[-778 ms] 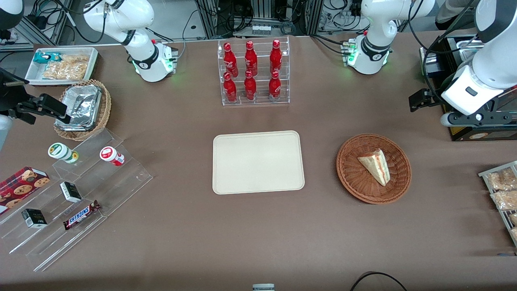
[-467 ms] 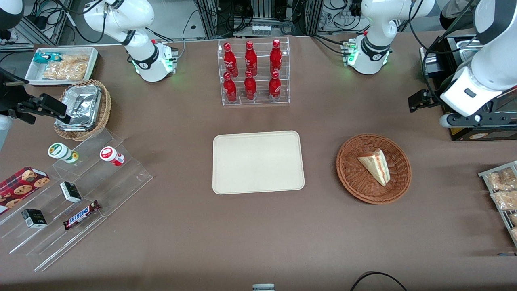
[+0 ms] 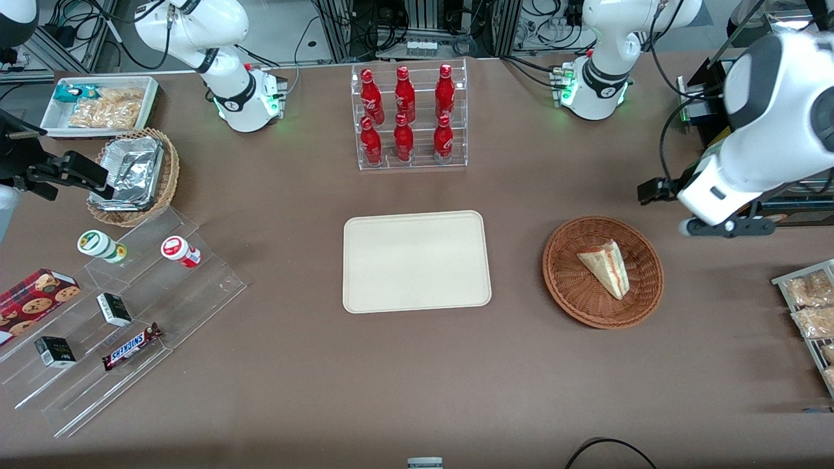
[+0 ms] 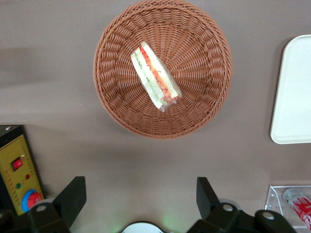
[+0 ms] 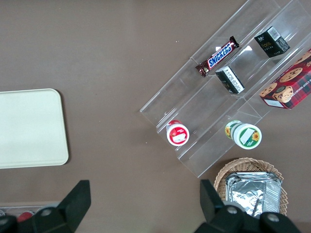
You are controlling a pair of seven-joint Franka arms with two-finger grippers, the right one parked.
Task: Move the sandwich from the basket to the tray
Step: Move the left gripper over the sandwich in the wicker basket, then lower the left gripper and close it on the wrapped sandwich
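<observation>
Here we are with the sandwich (image 3: 606, 268) lying in the middle of the reddish-brown wicker basket (image 3: 567, 286), a pale wedge with its point aimed nearer the front camera and its red, pink and green filling edge turned toward the working arm's end of the table (image 3: 521, 378). Nothing is touching it. The left arm (image 3: 762, 130) is leaning in over the table from its own end, and the gripper (image 4: 141, 204) hangs in the air, a little farther from the front camera than the basket and clearly above it. From the wrist camera you get the full picture: the two black fingers (image 4: 73, 196) are spread wide with nothing between them, bare brown tabletop beneath, and the whole basket (image 4: 109, 97) in sight with the sandwich (image 4: 155, 76) resting inside. A yellow control box (image 4: 17, 174) with a red button sits close by the gripper. The cream tray (image 3: 417, 262) lies flat beside the basket, toward the parked arm's end, a strip of bare table between the two, and its surface is plain with nothing on it. A clear rack of red bottles (image 3: 407, 117) stands farther from the front camera than the tray.
</observation>
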